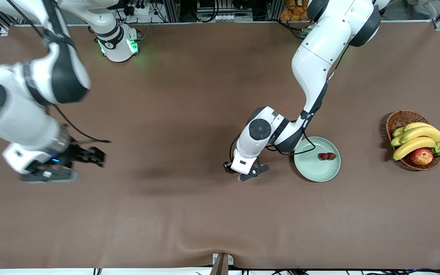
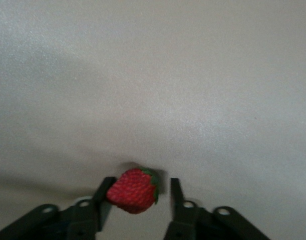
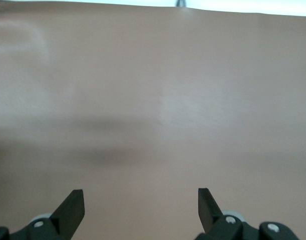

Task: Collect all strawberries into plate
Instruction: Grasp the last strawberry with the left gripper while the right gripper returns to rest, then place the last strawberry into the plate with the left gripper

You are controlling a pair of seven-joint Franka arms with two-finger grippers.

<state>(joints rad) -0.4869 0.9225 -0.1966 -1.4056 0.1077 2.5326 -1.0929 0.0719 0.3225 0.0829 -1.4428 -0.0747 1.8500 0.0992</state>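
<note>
The left pincer (image 1: pixel 251 172) is low over the bench (image 1: pixel 189 214), its fingers parted around a strawberry (image 2: pixel 134 190) that touches one finger only. Just beside it lies the plate (image 1: pixel 311 168), holding two strawberries (image 1: pixel 327 156). Toward the right arm's end, the right pincer (image 3: pixel 140 210) sweeps through the air, spread wide.

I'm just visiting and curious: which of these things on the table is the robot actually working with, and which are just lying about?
Part of the job:
- plate, with two strawberries in it
- third strawberry, between the open fingers of the left gripper, beside the plate

Just lying about:
- wicker basket holding bananas and an apple
- right gripper, open, moving fast over bare table
</note>
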